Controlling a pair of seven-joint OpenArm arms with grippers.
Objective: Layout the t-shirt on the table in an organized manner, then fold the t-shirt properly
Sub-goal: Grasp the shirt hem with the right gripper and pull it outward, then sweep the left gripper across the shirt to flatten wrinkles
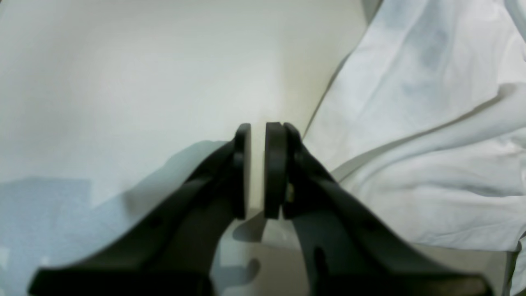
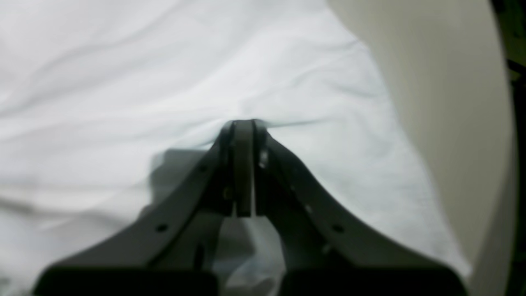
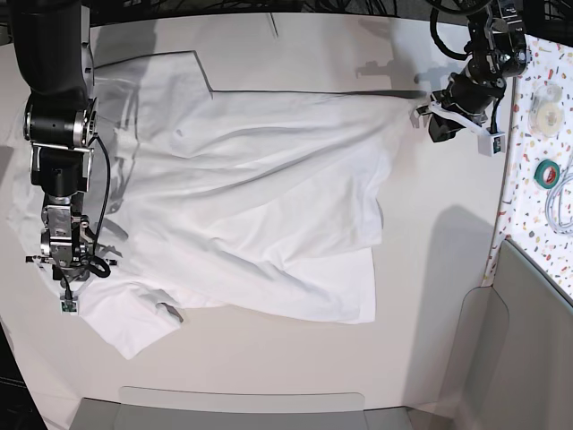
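The white t-shirt (image 3: 269,179) lies spread and wrinkled across the off-white table (image 3: 269,376), with a sleeve at the near left. My right gripper (image 3: 67,269) is at the shirt's left edge, pointing down. In the right wrist view the right gripper (image 2: 243,122) is shut on the t-shirt (image 2: 123,82), and a crease runs off from its tips; bare table (image 2: 444,102) shows at the right. My left gripper (image 3: 431,121) hovers by the shirt's far right corner. In the left wrist view the left gripper (image 1: 258,127) stands narrowly open and empty over the table (image 1: 123,82), with the t-shirt (image 1: 411,123) just beside its right finger.
A speckled strip (image 3: 537,224) along the right edge carries tape rolls, one of them green (image 3: 547,172). A grey panel (image 3: 528,331) stands at the near right and another (image 3: 242,408) along the front edge. Dark cables run along the back edge.
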